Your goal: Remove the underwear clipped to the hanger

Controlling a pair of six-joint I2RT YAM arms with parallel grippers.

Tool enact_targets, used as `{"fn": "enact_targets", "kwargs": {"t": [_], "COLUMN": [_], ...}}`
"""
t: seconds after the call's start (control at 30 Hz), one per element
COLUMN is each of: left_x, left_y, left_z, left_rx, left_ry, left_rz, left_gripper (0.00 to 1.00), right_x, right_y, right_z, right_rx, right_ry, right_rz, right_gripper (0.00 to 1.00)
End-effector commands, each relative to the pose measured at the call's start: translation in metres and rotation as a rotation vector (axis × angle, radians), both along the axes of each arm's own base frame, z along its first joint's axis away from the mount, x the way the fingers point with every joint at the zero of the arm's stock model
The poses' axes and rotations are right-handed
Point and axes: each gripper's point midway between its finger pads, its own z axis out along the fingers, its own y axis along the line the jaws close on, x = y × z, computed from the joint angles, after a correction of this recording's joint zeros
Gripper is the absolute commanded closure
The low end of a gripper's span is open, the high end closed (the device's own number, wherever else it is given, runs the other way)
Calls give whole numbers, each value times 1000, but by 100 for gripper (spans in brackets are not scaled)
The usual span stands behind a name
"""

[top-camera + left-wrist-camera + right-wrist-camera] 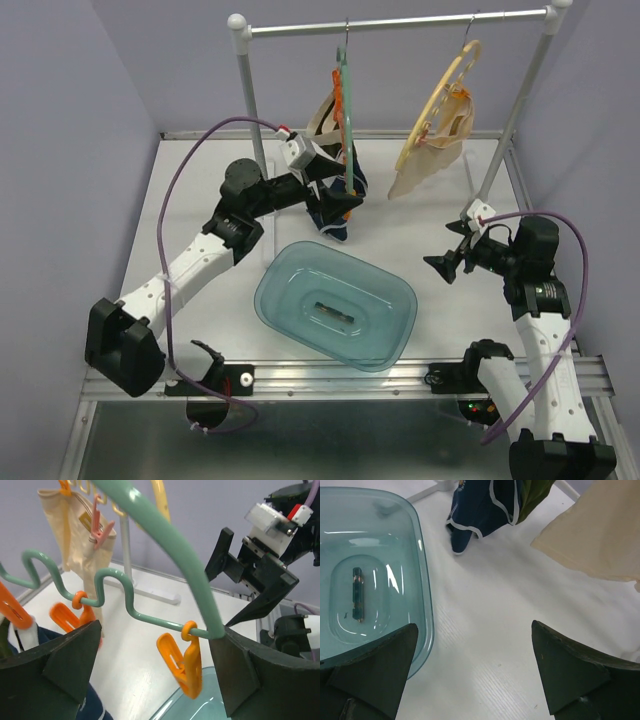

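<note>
The white surface carries a rack at the back and a clear teal basin at the middle, between the two arms. All the underwear is up on the rack. The pale beige garment, the largest piece, hangs from a cream hanger on the right, held by a pink clip. The navy brief with white trim and the dark olive one hang together from the teal hanger on the left, the brief's lower edge near the surface just behind the basin. The left arm reaches in to that hanger; its jaws are spread wide on either side of the wavy lower bar, gripping nothing, with an empty orange clip dangling between them. The right arm sits low to the right of the basin, jaws likewise apart and empty, pointed across the surface toward the navy brief. These garments look light, limp and stretchy, so a tug at the hem would likely only stretch the cloth and swing the hanger. Pinching a bunched fold at the waistband just under a clip and pulling straight down seems the better hold.
</note>
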Motion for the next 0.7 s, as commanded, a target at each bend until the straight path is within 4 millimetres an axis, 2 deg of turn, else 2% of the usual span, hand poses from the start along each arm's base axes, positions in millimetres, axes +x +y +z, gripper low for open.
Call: {"fn": "enact_targets", "kwargs": {"t": [0.0, 0.23, 0.47, 0.53, 0.63, 0.67], "left_x": [-13, -11, -13, -8, -2, 0], "left_y": [19, 37, 67, 76, 91, 99], "left_z": [42, 14, 6, 4, 0, -3], "left_rx": [-44, 111, 135, 131, 113, 100], "left_ry": [-141, -145, -145, -126, -86, -73], "left_rz": [64, 153, 297, 362, 460, 505], "left_gripper": [1, 1, 1, 1, 1, 1], "right_x": [-3, -7, -19, -20, -22, -24], "right_y": [4, 12, 27, 29, 33, 34], "right_z": [1, 7, 28, 38, 63, 81], "right_rx": [5, 16, 84, 102, 140, 156], "right_ry": [-19, -41, -41, -38, -33, -39], "right_rz": [30, 100, 216, 230, 241, 244], "right_gripper": [0, 0, 0, 0, 0, 0]}}
